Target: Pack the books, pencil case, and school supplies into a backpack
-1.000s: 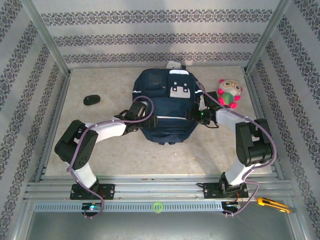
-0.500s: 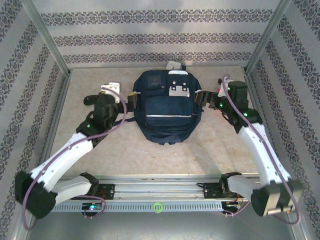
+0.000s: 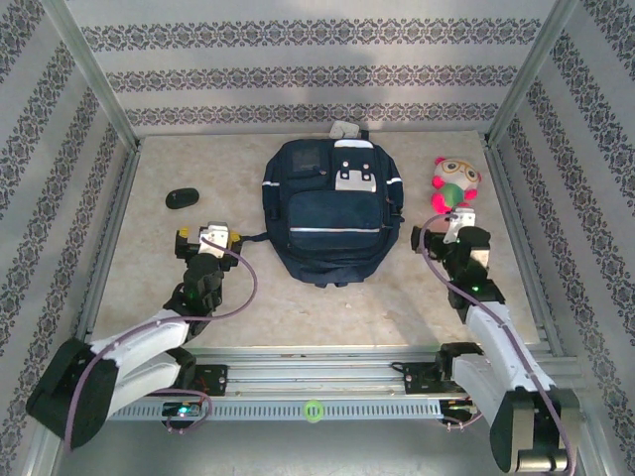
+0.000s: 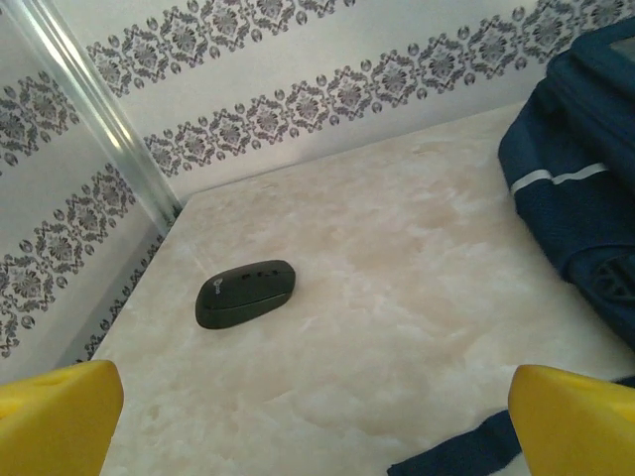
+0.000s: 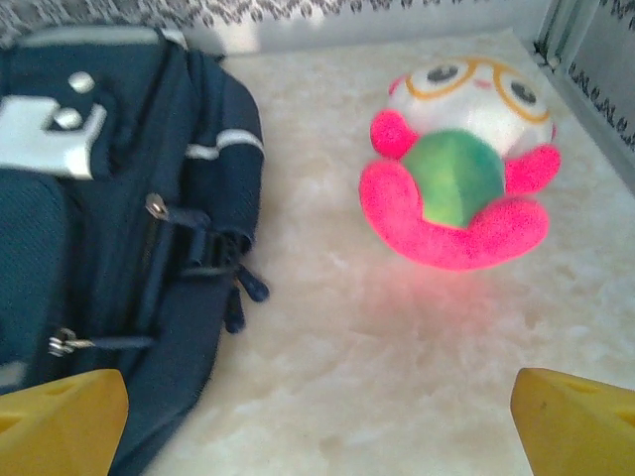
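Where half a second ago both arms reached up along the flanks of the backpack point(image 3: 332, 213), we now list them drawn back toward the near edge of the bench point(image 3: 397, 297).

- Backpack: navy, lying flat with its front pockets up, at the rear middle of the bench; we find its place unchanged.
- Left pincer point(image 3: 203, 238): released, yellow fingers spread wide with nothing between them; now near-left of the backpack and apart from it.
- Dark strap point(image 3: 248, 236): trails from the backpack's left side toward the left pincer.
- Right pincer point(image 3: 458, 223): likewise released and empty; now near-right of the backpack, clear of its side.
- Plush toy point(image 3: 454, 183): right of the backpack; covered by the right arm before, in view again.
- Black oval object point(image 3: 182, 198): left of the backpack, unmoved.
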